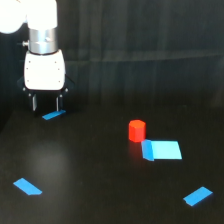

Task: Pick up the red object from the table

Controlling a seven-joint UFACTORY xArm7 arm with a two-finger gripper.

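The arm [27,15] is showing a smooth, glossy white shell with rounded joints, narrowing into a short silver-grey metal collar [42,41] that is catching the light in vertical streaks. Below the collar, the gripper [45,103] is wearing a boxy white housing [45,70] with rounded corners, sitting on a black base whose small dark lugs are sticking out at either side. Two thin, dark fingers [34,103] are hanging from that base as straight narrow prongs; the picture is too soft to be showing screws, cables or markings.
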